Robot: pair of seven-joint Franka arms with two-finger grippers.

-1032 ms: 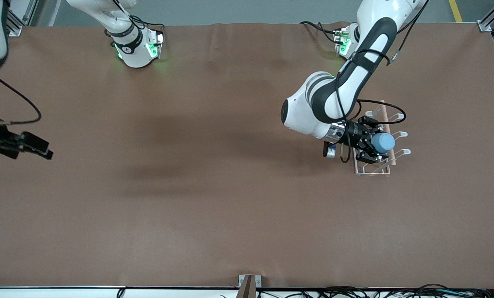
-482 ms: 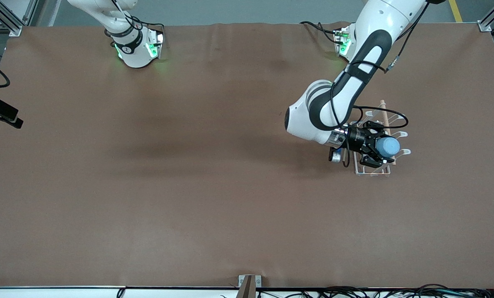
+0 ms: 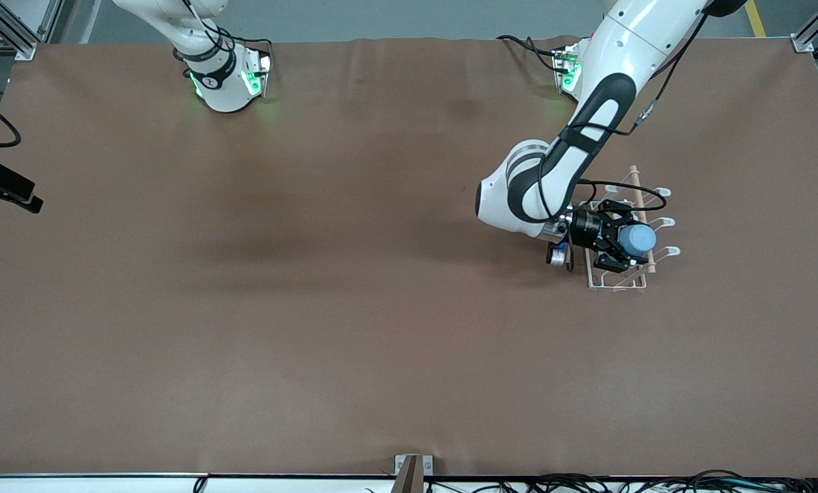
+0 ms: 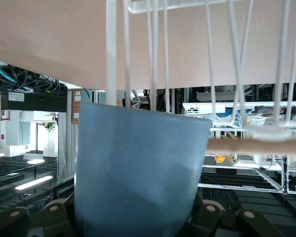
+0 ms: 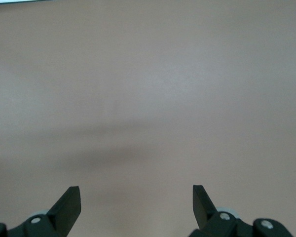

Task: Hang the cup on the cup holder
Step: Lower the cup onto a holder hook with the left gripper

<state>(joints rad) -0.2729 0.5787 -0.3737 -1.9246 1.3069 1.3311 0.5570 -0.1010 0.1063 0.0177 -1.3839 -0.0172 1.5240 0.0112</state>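
- The brown table (image 3: pixel 354 329) spans the whole front view, its cover bare apart from the rack standing toward the left arm's end.
- The left arm (image 3: pixel 587 130) reaches from its base down over the rack, elbow bent, its wrist lying roughly level and pointing toward its own end of the table.
- The cup holder (image 3: pixel 625 277), a white wire rack with round-tipped prongs and a light wooden rod (image 3: pixel 633 172) along its top, stands on the table; nothing sits on the prongs that show.
- The left gripper (image 3: pixel 621 241) is over the rack, its fingers closed against the sides of the cup (image 3: pixel 637 238), which is upside down in the grasp with its mouth toward the table.
- In the left wrist view the light-blue cup (image 4: pixel 138 173) fills the middle between the gripper's fingers, with the rack's wires (image 4: pixel 158 49) and the rod (image 4: pixel 251 146) just past it.
- The right gripper (image 5: pixel 135 200) waits over bare table at the right arm's end, fingers spread wide and holding nothing.
- Since half a second ago the left gripper and cup have drawn back slightly from the prong tips; the right arm has barely shifted.
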